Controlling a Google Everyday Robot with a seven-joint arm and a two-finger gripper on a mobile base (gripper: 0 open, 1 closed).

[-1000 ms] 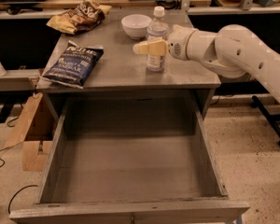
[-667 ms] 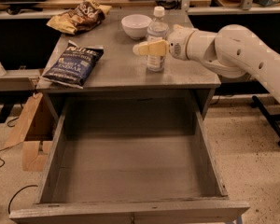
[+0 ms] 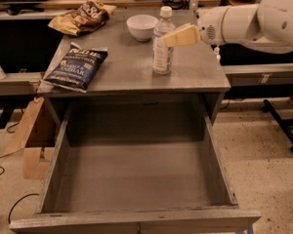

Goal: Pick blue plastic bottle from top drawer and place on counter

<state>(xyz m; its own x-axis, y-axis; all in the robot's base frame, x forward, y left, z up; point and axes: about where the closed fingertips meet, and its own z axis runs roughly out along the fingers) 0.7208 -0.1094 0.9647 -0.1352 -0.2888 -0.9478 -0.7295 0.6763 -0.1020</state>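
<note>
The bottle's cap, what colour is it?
White, seen in the camera view: bottle on the counter, gripper beside it.

One raised frontal view looks down past the open top drawer [image 3: 136, 174] toward the counter [image 3: 127, 67], claw [image 3: 178, 35] upper right.

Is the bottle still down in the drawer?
No, the bottle stands upright on the counter beside the bowl, with the gripper at its upper part, and the drawer holds nothing.

A white bowl [image 3: 141, 26], blue chip bag [image 3: 76, 66] and brown chip bag [image 3: 83, 16].
</note>
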